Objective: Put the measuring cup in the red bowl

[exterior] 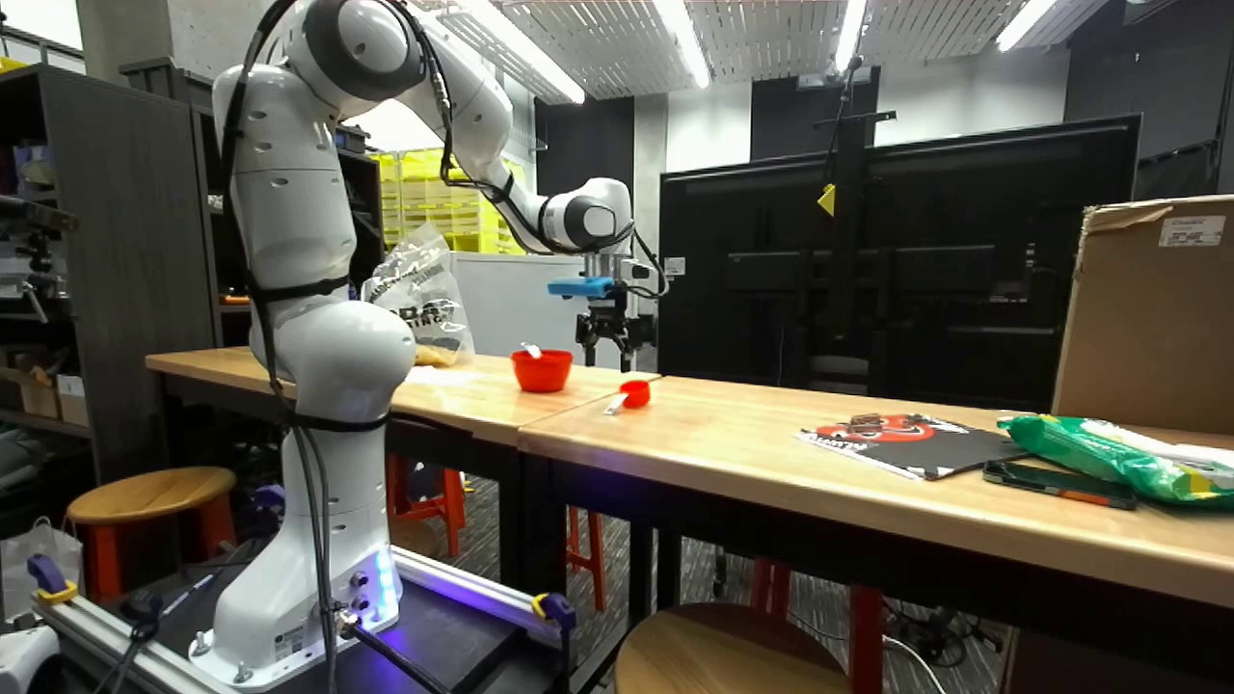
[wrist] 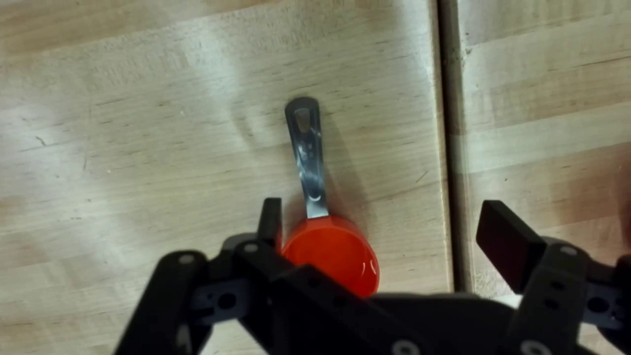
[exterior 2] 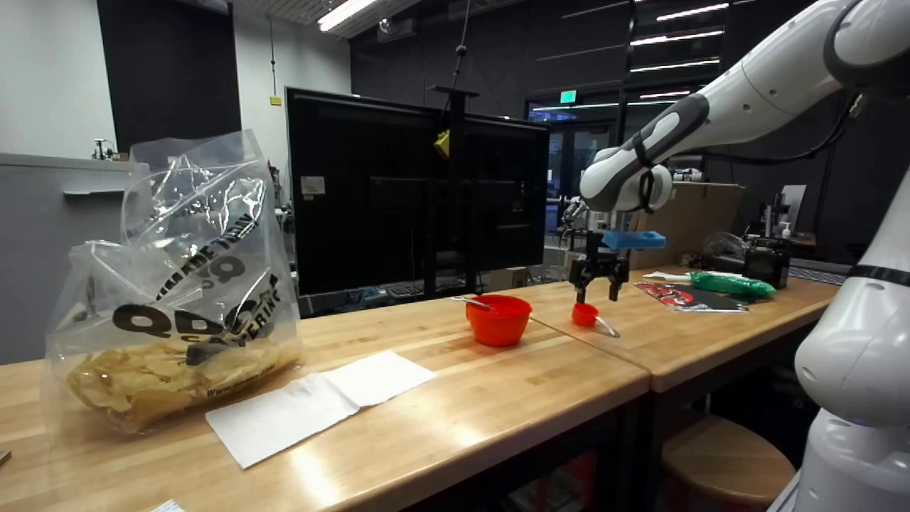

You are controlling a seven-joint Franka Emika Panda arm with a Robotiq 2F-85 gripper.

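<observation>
Gripper held just above the measuring cup in both exterior views, jaws set wide apart; in the wrist view the cup is seen low between them, close by the nine o'clock finger, handle pointed to twelve, lower rim hidden; contact cannot be told. Red bowl placed at nine o'clock from the cup in an exterior view, table seam between; a pale handle is leaned over its rim at ten, lower end unclear. White paper laid at eight from the bowl; clear bag of yellowish chips set at nine; green packet noted between two and three from the cup
</observation>
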